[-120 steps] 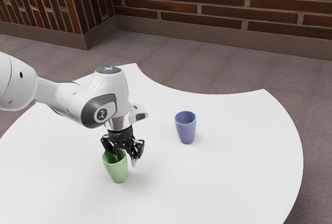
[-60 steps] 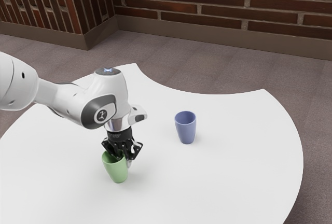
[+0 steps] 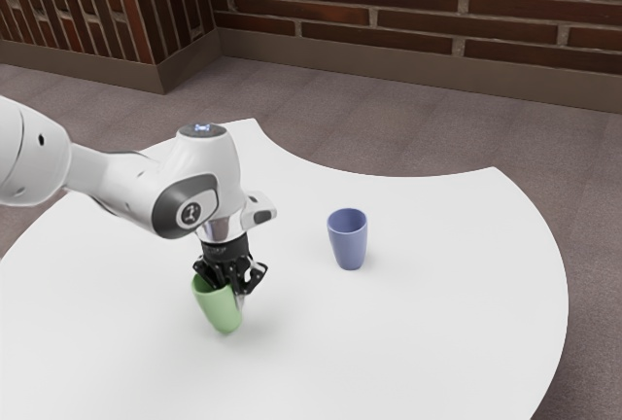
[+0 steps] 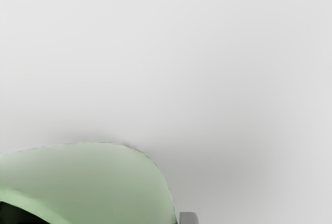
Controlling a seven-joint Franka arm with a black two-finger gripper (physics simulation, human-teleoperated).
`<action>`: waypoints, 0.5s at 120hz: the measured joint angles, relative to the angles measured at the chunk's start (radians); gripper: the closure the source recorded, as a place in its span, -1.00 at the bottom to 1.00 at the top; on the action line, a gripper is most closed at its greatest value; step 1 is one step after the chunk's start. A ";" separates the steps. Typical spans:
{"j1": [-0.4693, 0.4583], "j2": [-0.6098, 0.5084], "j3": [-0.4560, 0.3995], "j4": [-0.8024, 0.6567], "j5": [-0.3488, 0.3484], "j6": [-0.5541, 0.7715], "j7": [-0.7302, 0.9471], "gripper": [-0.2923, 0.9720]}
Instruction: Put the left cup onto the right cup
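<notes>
1. Green cup [image 3: 218, 309], the one toward the exterior view's left, sits under my gripper [image 3: 234, 287] on the near part of the white table [image 3: 437, 332].
2. In the exterior view the black fingers are pinched together on the cup's wall at the rim, on the side facing the blue cup [image 3: 347, 237]. I read that as a firm grip on the green cup.
3. It is not upright. It leans, with its rim toward the exterior view's left and its base toward the right. A soft shadow lies just beside the base, and I cannot tell whether the base touches the table.
4. My arm [image 3: 126, 192] comes in from the exterior view's left and bends down over the cup, with the hand pointing almost straight down.
5. The blue cup stands upright and open side up toward the exterior view's right, well apart from the green one and a little farther back on the table.
6. A grey carpet floor [image 3: 389, 119] and a brick wall [image 3: 408, 2] lie behind the table.
7. In the wrist view the green cup [image 4: 83, 182] shows as a large blurred curve right under my hand, with a dark sliver of its inside at the corner.
8. Plain white table [image 4: 207, 53] lies beyond it, with a faint shadow along the cup's edge.
9. A small grey piece [image 4: 189, 218] sits just beside the cup's edge; I cannot tell what it is.
</notes>
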State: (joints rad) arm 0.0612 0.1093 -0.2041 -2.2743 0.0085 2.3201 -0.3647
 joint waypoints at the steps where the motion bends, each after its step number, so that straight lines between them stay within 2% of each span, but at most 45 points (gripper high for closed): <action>1: 0.000 -0.001 0.000 0.000 0.000 0.000 0.000 0.70; 31: -0.001 -0.012 -0.001 0.038 0.011 -0.010 0.001 0.70; 60: -0.001 -0.002 -0.009 0.183 0.067 -0.097 -0.015 0.70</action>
State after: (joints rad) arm 0.0606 0.1068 -0.2130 -2.0915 0.0759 2.2233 -0.3799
